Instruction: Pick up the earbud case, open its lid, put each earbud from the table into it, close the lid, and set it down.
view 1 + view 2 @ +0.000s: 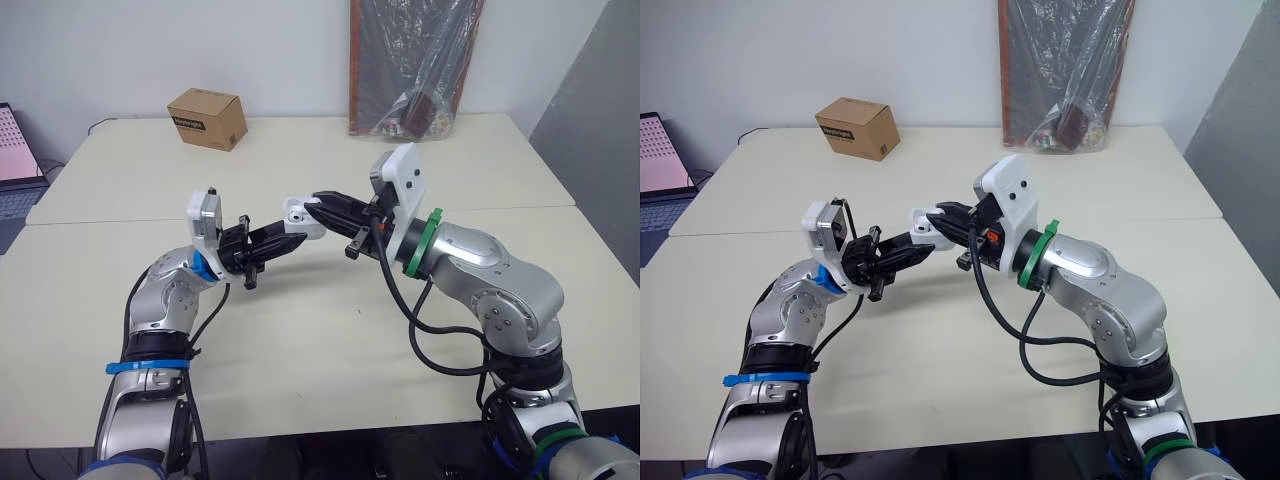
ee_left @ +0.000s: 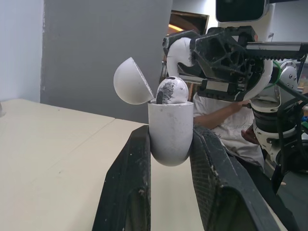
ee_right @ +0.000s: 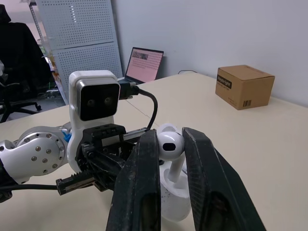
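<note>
Our left gripper (image 2: 171, 139) clamps the case (image 2: 169, 126), lid (image 2: 131, 82) open, one earbud (image 2: 172, 91) seated. Our right gripper (image 3: 171, 137) pinches the second earbud (image 3: 171, 145) just above it; insertion, closing and set-down remain.

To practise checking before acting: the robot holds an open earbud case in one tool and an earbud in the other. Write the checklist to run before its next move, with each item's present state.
1. Grip on the earbud case: ok, upright between both fingers of the left tool.
2. Is the lid open: ok, hinged back off the opening.
3. Is the first earbud fully seated: cannot tell; its head shows above the rim.
4. Hold on the second earbud: ok, right tool pinches its head, stem down.
5. Stem over the free slot: cannot tell; slot hidden.
</note>
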